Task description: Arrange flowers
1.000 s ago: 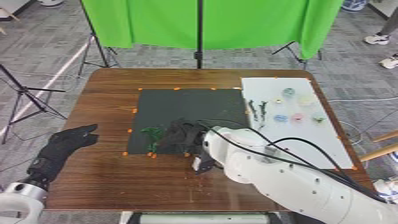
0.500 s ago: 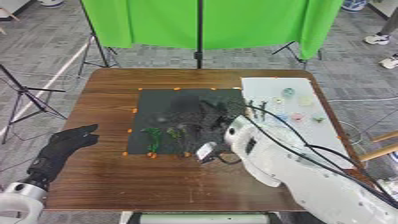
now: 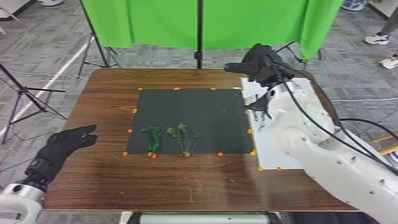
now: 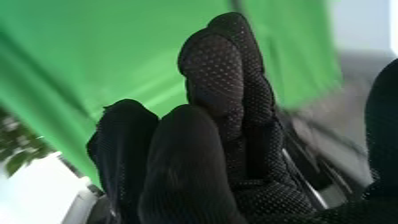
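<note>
Here on the dark mat (image 3: pixel 200 112), low and left of its middle, sit the greens: a leafy green stem (image 3: pixel 153 141) on the left, thick and vivid, its top bushy and bent over, its foot down by the mat's near edge. Just beside it to the right, a slender sprig (image 3: pixel 183 137), thinner and duller, with small tufted tips fanning out above fine stalks that draw together towards the bottom. And up at the upper right of the frame, there's the right hand (image 3: pixel 262 65), over the far end of the white board (image 3: pixel 278 159), fingers nearly closed, nothing in their grasp! Its big white arm slants in from the lower right, lying right across the view of that board and covering most of it; something dark by the wrist is too blurred to name. Over at the lower left, the left hand (image 3: pixel 69 142) hangs relaxed, empty, well apart from the greens. Orange tape marks dot the mat's border on the brown table (image 3: pixel 204 187), and a green cloth (image 3: pixel 151 22) hangs behind it all.
</note>
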You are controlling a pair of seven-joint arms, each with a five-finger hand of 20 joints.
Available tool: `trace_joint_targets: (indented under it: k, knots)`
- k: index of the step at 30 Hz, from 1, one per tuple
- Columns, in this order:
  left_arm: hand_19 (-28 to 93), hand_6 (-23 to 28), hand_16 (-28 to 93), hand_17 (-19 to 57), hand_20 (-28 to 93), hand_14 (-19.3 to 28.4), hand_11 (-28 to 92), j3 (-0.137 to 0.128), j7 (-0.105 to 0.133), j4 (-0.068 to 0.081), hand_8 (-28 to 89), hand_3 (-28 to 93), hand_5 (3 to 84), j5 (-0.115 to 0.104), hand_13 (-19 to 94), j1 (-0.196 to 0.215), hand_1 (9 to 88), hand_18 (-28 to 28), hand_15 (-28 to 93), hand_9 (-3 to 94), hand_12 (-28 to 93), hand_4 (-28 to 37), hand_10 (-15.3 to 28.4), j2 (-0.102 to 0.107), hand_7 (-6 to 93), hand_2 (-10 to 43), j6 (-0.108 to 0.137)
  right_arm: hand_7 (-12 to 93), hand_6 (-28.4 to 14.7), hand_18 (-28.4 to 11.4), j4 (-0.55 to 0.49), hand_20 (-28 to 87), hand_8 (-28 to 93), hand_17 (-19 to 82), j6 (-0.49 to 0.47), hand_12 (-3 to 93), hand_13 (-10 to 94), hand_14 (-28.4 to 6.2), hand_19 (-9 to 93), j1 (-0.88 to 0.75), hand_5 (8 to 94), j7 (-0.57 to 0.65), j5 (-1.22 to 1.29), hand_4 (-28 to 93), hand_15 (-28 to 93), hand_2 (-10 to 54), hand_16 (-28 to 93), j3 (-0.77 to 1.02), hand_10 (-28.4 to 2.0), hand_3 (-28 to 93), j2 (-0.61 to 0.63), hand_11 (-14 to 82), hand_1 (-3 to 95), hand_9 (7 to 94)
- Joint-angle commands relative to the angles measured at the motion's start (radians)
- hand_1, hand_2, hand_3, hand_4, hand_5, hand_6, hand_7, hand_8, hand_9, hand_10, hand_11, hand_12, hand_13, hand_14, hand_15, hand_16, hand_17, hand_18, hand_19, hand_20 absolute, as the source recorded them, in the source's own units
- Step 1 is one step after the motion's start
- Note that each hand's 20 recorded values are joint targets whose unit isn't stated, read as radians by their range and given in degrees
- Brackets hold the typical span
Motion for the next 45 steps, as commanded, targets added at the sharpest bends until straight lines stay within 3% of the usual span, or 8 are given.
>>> trace_joint_targets:
  k: [1,10,23,45]
  knots:
    - [14,7.0,0,4.6,15,19.4,18,-0.006,-0.012,-0.009,-5,62,46.3,0.006,36,0.022,30.0,14.2,17,46.0,11,-18.2,15.4,-0.018,7.6,-2.2,0.003,16,-4.8,-18.1,0.106,72,-7,71,-0.396,34.1,94,-3.7,93,0.068,79.2,0.123,0.112,-12,71,-8.7,33,0.010,-13.5,58,-0.043,52.3,21.4,86.1]
    - [14,7.0,0,4.5,15,19.4,18,-0.004,-0.013,-0.006,-5,62,46.3,0.005,35,0.017,29.9,14.2,17,46.0,11,-18.2,15.4,-0.017,7.6,-2.2,0.002,14,-6.0,-17.5,0.209,72,-7,71,-0.477,34.4,94,-3.3,93,0.074,78.7,0.197,0.131,-11,71,-7.9,34,-0.024,-14.1,57,-0.067,51.4,22.1,86.4]
    - [14,7.0,0,4.5,15,19.4,18,-0.003,-0.009,-0.006,-5,62,46.3,0.005,35,0.024,30.0,14.2,16,46.0,11,-18.1,15.4,-0.023,7.5,-2.2,-0.003,14,-6.1,-17.1,0.232,71,-6,71,-0.461,34.7,94,-2.8,93,0.075,78.5,0.205,0.103,-11,71,-7.5,33,-0.038,-14.2,57,-0.053,51.0,22.7,86.2]
    - [14,7.0,0,4.5,15,19.4,18,0.017,-0.020,0.010,-5,62,46.3,0.001,35,-0.005,29.9,14.2,17,46.0,11,-18.2,15.4,-0.010,7.5,-2.2,-0.027,14,-6.2,-16.6,0.273,71,-6,71,-0.419,34.4,94,-2.4,93,0.013,78.1,0.215,0.040,-11,71,-9.3,33,-0.064,-14.4,59,-0.051,50.9,25.2,85.7]
